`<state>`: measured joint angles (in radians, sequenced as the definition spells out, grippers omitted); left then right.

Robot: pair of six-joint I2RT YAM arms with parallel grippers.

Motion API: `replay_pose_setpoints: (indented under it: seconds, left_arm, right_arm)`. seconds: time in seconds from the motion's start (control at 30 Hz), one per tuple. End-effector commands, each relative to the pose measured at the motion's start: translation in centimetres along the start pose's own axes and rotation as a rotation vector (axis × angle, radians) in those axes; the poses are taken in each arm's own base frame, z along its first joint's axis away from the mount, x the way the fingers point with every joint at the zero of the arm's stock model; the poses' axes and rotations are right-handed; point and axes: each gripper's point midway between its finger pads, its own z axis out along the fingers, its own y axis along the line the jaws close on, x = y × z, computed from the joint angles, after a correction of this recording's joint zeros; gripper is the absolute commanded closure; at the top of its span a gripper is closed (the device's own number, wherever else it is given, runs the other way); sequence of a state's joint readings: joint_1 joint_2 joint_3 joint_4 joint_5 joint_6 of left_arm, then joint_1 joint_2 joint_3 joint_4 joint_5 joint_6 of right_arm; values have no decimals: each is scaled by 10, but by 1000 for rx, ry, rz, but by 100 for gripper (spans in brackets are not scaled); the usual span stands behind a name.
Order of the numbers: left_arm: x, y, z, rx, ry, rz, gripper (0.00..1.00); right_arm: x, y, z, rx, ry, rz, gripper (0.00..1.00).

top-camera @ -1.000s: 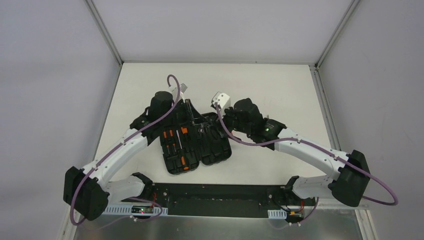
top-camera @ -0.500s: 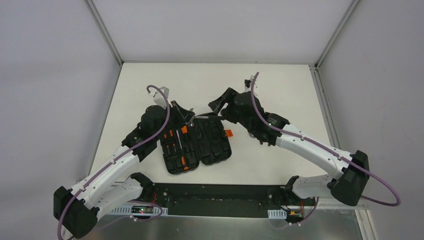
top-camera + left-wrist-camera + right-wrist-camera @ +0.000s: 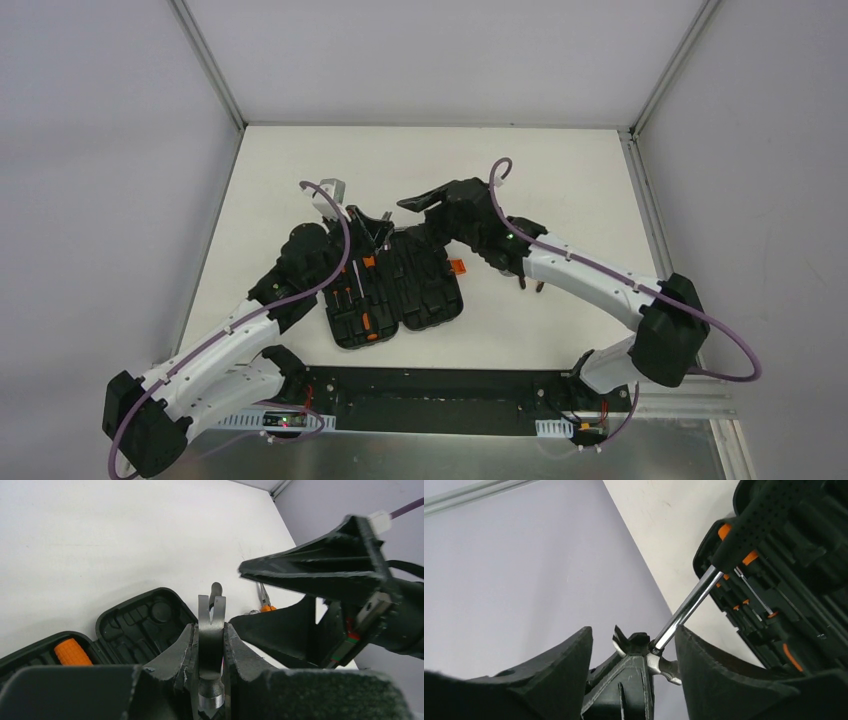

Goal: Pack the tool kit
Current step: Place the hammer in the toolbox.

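The black tool case [image 3: 432, 292] lies open on the table. Its left half holds several orange-and-black screwdrivers [image 3: 352, 298]. My left gripper [image 3: 367, 228] is at the case's far edge, shut on the head of the hammer [image 3: 212, 607]. The hammer's chrome shaft [image 3: 689, 605] and black grip [image 3: 764, 515] slant over the case. My right gripper [image 3: 415, 201] is open and empty, tilted down, pointing left at the left gripper. In the right wrist view its jaws [image 3: 634, 636] stand either side of the hammer head. Orange-handled pliers [image 3: 458, 266] lie on the table right of the case.
White table [image 3: 560, 190] with grey walls on three sides and metal rails along the left and right edges. The arm bases sit on a black plate [image 3: 440, 400] at the near edge. Purple cables loop over both arms.
My right gripper has risen a little, turned and shifted slightly left towards the left gripper. The pliers now show beside the case. My left arm has shifted slightly, still holding the hammer.
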<state>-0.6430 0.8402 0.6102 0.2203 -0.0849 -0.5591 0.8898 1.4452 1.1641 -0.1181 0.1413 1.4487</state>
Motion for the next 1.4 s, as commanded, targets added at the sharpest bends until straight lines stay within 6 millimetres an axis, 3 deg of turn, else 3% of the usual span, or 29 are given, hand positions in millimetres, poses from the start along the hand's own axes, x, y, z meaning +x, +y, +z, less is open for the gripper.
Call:
replay_pose_setpoints:
  seconds: [0.0, 0.1, 0.23, 0.37, 0.63, 0.7, 0.83, 0.93, 1.03, 1.13, 1.37]
  left_arm:
    - [-41, -28, -7, 116, -177, 21, 100]
    - [-42, -26, -9, 115, -202, 26, 100]
    - [-43, -22, -10, 105, -226, 41, 100]
    - [-46, -18, -12, 87, -247, 56, 100]
    - [-37, -5, -12, 36, -218, 67, 100]
    - [-33, 1, -16, 6, -192, 69, 86]
    - [-29, 18, -30, -107, -116, 78, 44]
    - [-38, 36, -52, -241, -64, 136, 21]
    - [-58, 42, -74, -328, -11, 242, 12]
    - [-64, 56, -93, -423, 63, 336, 7]
    - [-61, 94, -111, -596, 120, 462, 2]
  right_arm:
    - [21, 21, 9, -34, 111, 211, 41]
    - [30, 16, 17, -5, 158, 252, 47]
    - [40, 7, 21, 25, 185, 257, 47]
    - [40, 2, 25, 35, 174, 251, 50]
    - [37, 13, 26, -23, 154, 230, 93]
    - [31, 13, 25, -31, 127, 193, 100]
    - [18, 6, 24, -29, 89, 54, 100]
    - [17, -15, 25, 43, 99, -128, 100]
    - [20, -39, 23, 119, 155, -352, 100]
    - [19, -69, 12, 254, 230, -619, 100]
    - [21, -133, -18, 462, 441, -1041, 100]
